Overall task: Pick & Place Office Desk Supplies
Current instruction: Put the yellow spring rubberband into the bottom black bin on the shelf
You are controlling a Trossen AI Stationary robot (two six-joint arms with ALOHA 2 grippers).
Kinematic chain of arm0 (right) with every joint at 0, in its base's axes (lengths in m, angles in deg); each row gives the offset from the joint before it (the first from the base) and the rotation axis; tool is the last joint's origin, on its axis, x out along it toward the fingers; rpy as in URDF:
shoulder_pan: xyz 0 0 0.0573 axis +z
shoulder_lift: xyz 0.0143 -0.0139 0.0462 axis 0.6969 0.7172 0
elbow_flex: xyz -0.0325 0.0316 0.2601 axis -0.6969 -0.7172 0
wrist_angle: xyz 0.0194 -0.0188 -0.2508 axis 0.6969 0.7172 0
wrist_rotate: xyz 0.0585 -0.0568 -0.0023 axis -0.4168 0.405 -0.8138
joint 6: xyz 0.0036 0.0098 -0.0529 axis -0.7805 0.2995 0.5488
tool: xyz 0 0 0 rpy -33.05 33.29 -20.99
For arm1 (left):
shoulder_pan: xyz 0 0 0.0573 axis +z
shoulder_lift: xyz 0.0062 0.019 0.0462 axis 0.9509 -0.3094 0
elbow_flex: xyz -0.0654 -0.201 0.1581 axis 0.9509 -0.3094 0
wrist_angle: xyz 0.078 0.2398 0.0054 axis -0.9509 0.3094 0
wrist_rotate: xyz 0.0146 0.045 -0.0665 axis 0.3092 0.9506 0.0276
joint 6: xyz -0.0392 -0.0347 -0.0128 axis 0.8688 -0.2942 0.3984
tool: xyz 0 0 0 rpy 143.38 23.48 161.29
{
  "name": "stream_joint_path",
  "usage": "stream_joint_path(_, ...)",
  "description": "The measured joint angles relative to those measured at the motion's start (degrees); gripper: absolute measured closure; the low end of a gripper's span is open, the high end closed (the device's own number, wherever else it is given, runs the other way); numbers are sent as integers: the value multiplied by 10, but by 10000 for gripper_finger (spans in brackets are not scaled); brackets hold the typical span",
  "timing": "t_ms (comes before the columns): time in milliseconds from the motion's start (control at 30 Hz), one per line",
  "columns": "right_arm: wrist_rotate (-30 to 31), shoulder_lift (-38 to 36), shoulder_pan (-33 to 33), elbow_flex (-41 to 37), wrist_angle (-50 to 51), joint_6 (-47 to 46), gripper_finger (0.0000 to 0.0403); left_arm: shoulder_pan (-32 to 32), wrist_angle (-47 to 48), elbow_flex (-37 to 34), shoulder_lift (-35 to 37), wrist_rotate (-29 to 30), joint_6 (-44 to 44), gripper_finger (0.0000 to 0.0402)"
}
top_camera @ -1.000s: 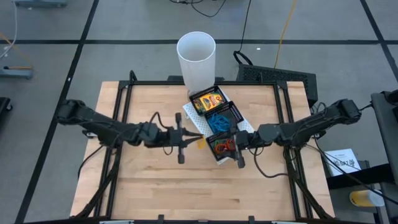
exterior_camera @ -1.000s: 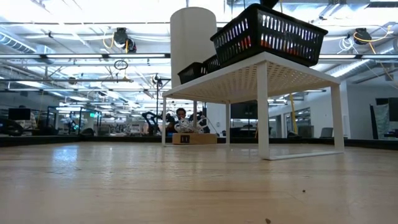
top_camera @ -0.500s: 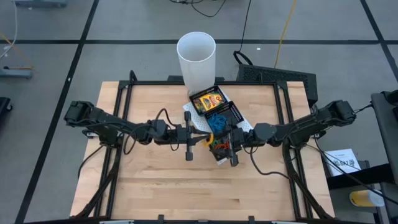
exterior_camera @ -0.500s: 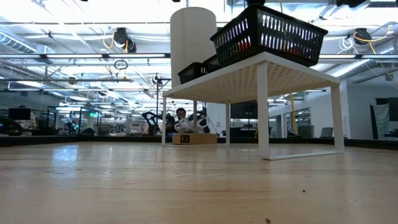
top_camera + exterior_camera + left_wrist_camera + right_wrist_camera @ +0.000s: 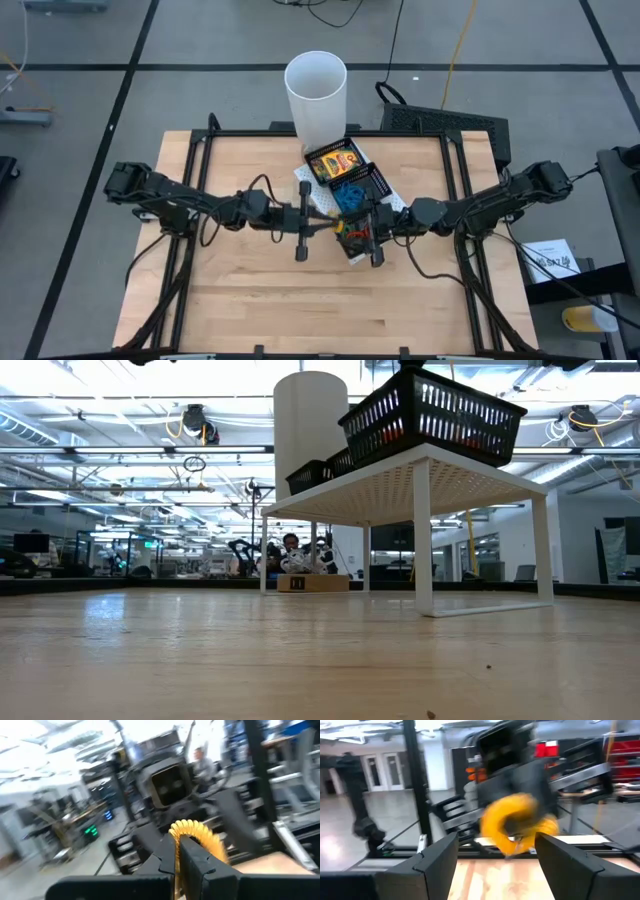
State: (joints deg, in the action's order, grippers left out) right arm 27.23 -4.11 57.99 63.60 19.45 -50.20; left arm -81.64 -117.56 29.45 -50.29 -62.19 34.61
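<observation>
Left pincer (image 5: pixel 178 842) pinches yellow band (image 5: pixel 192 834) beside mesh tray (image 5: pixel 352 188).

The work surface is a light wooden table top (image 5: pixel 250 290) with a black frame along its edges. Directly on it stands a small white perforated riser shelf (image 5: pixel 400 480) on four thin white legs, set at the far centre of the table. A tall white cylindrical cup (image 5: pixel 316 95) stands on the far end of the shelf. The shelf carries three black mesh trays (image 5: pixel 372 178), which lie in a diagonal row. The near half of the table top carries no loose items.
</observation>
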Motion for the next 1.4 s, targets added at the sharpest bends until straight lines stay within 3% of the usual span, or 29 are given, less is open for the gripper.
stream_joint_path(100,17,-1,-2,1,-1,2,149,-8,-9,0,-1,-14,-5,387)
stream_joint_path(667,-6,18,-3,1,-13,-18,149,-13,-23,-1,-1,56,-39,389)
stream_joint_path(967,-7,38,-2,1,-48,-22,157,-9,-22,-1,-1,58,-33,383)
stream_joint_path(1133,-7,38,-2,1,-50,-14,211,-9,-21,-1,-1,58,-33,395)
stream_joint_path(1400,-8,38,-2,1,-53,-8,356,-9,-19,-1,-1,59,-27,386)
